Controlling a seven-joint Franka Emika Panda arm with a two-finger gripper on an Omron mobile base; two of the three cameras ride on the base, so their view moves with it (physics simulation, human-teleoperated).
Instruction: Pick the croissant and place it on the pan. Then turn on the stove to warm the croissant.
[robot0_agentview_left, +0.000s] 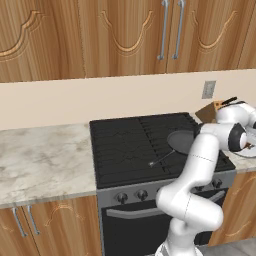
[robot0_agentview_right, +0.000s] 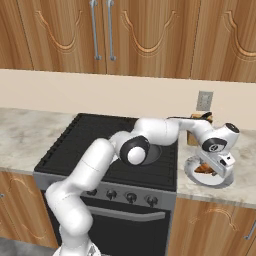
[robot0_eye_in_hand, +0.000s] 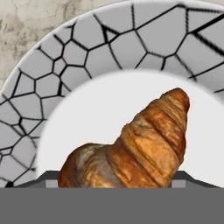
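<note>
While the arm (robot0_agentview_right: 150, 132) reaches across the stove (robot0_agentview_left: 135, 145), the hand sits low over the plate (robot0_agentview_right: 192, 172) on the right-hand surface (robot0_agentview_right: 235, 190).
Surroundings: knife block (robot0_agentview_left: 210, 111) at the wall at 12 o'clock from the plate, outlet (robot0_agentview_right: 204, 101) above it; pan (robot0_agentview_left: 181, 141) on the right-side grates, handle pointing to 8 o'clock, partly hidden by the forearm. Pose: arm stretched out to the right, wrist bent down, hand right above the plate. Fingers (robot0_eye_in_hand: 181, 178): tips flank the croissant (robot0_eye_in_hand: 140, 144); can't tell if they're pinching it or still spread. Croissant: golden-brown, ridged, lying on the plate's white centre, crackle-pattern rim around it; tapered end toward 1 o'clock in the hand view.
</note>
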